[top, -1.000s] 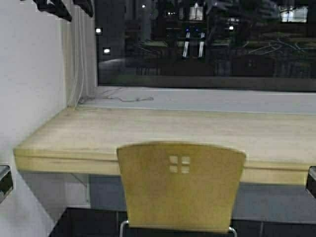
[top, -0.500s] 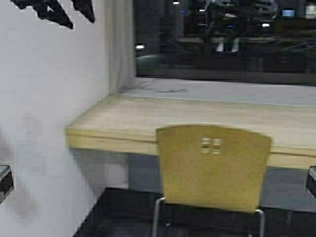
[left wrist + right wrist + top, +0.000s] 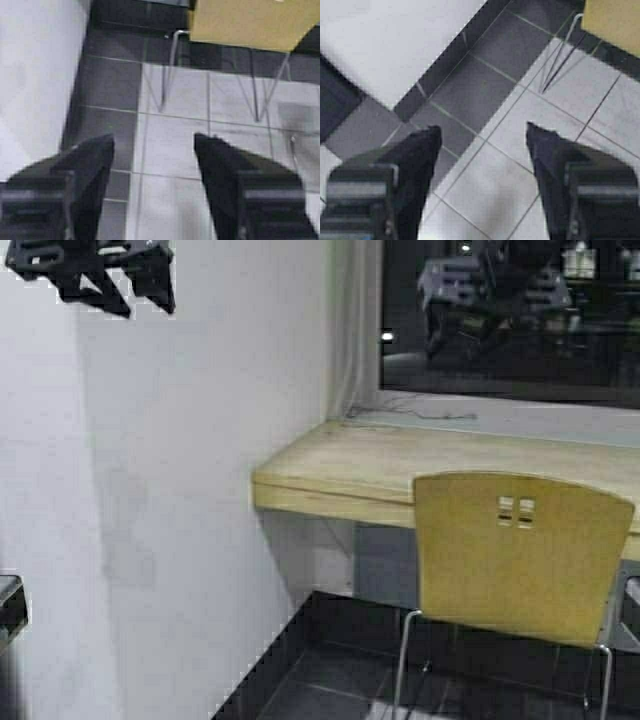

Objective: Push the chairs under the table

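One tan-yellow chair with a four-square cutout stands at the right of the high view, its back toward me and its seat tucked under the pale wood table. Its chrome legs and back edge show in the left wrist view. A corner of the chair shows in the right wrist view. My left gripper hangs open over the floor tiles, short of the chair, holding nothing. My right gripper is open too, above the tiles and apart from the chair.
A white wall fills the left half of the high view, close to my left side. A dark window runs behind the table, with cables on its sill. The floor has grey and dark tiles.
The robot has moved: the scene shifts right in the high view, so the wall now fills the left and the chair and table sit further right. Both grippers are unchanged.
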You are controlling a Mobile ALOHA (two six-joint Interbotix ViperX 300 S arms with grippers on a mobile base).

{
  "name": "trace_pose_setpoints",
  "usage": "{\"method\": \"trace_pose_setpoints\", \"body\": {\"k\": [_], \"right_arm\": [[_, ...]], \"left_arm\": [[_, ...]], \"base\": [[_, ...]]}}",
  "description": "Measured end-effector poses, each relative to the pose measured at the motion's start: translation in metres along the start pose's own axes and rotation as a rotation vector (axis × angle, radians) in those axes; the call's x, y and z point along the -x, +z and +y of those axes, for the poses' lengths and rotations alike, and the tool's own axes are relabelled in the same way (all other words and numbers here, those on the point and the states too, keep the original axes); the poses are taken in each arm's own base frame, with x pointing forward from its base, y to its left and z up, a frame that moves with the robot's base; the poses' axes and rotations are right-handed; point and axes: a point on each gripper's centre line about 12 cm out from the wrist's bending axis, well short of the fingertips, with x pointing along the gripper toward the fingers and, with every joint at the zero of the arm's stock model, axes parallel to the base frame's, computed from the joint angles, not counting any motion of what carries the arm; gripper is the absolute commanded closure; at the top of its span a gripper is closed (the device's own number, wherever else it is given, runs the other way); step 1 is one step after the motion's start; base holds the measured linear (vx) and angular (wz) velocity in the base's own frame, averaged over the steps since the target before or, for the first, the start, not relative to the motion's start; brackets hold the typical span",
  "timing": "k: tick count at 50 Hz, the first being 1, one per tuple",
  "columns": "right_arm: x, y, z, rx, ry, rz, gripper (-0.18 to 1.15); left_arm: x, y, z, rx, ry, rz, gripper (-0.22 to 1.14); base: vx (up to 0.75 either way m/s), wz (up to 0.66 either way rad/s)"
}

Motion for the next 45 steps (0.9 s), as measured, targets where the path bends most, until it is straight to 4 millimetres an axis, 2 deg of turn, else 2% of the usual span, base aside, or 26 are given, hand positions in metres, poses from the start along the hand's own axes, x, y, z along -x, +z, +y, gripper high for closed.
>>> {"method": "trace_pose_setpoints", "body": {"k": [9,13,17,25,32,45], "right_arm": [[-0.012,0.001,-0.009,0.013,-0.019,0.012,0.09],[-0.012,0.002,-0.013,0.003,-0.026,0.019,0.09],[-0.012,0.004,-0.008,0.012,-0.017,0.021,0.09],[-0.012,0.003,-0.016,0.001,-0.033,0.032,0.09],[-0.012,-0.003,-0.011,0.005,-0.021,0.059,0.09],[-0.01,-0.003,-0.014,-0.003,-0.025,0.08,0.09]], "left_arm": [[-0.006,-0.003,0.004,-0.022,0.015,0.007,0.06],[-0.011,-0.005,0.006,-0.001,0.021,0.008,0.06],[-0.014,-0.007,0.007,-0.002,0.027,0.016,0.06],[-0.016,-0.008,0.011,0.002,0.038,0.02,0.06],[-0.019,-0.011,0.012,0.001,0.041,0.03,0.06],[-0.021,-0.012,0.012,0.009,0.042,0.038,0.06]], "base": [[-0.36,0.19],[-0.37,0.21],[-0.35,0.3],[-0.32,0.33],[-0.3,0.24],[-0.32,0.11]]}}
